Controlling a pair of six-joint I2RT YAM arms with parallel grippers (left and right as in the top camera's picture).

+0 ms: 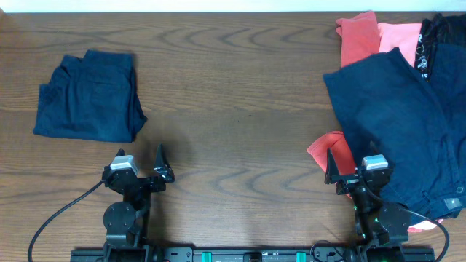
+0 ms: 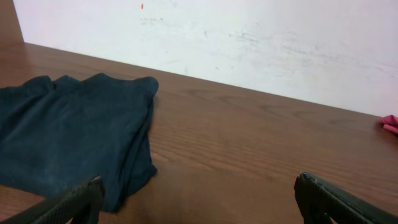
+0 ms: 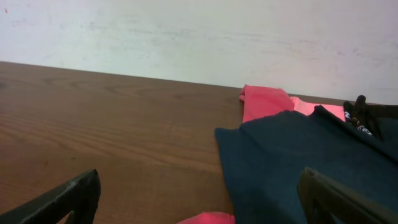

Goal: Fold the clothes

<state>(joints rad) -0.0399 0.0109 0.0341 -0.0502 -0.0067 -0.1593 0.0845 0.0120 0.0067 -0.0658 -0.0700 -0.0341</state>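
Folded dark blue trousers [image 1: 89,97] lie left on the brown wooden table [image 1: 233,87]; loose dark blue trousers [image 1: 393,124] lie right over pink shirts [image 1: 362,36]; the left tool [image 1: 140,166] and right tool [image 1: 352,171] have fingers apart, empty.

Robotics lab bench, seemingly: wood-grain table [image 1: 233,94]; scuffed white wall [image 2: 280,50]; black mounting rail [image 1: 240,255] at its edge.

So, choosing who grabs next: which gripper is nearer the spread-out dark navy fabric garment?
Right. The right gripper is at the near edge of the spread-out dark navy garment; the left gripper is across the table, by the folded navy garment.
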